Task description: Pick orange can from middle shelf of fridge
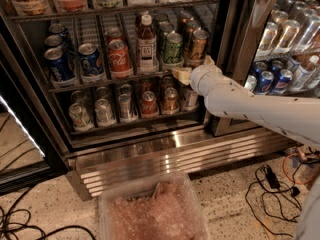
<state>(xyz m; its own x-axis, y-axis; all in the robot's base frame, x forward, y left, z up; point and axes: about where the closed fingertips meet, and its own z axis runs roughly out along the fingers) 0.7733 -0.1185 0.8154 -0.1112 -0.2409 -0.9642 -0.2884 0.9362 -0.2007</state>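
Note:
The orange can [197,45] stands upright at the front of the rightmost lane of the middle shelf [100,83], with another orange can behind it. A green can [173,48] stands to its left. My gripper [194,69], on the end of the white arm [250,106] reaching in from the right, is at the shelf's front rail, just below and in front of the orange can. The fridge [165,159] stands open, and its ribbed steel base panel shows below.
On the same shelf are a bottle [147,43], a red Coca-Cola can [120,59] and blue cans [91,59]. A lower rack [125,119] holds silvery and rust-red cans. A plastic bin [150,209] sits on the floor in front. Cables [270,184] lie at the right. A second cooler [285,39] is on the right.

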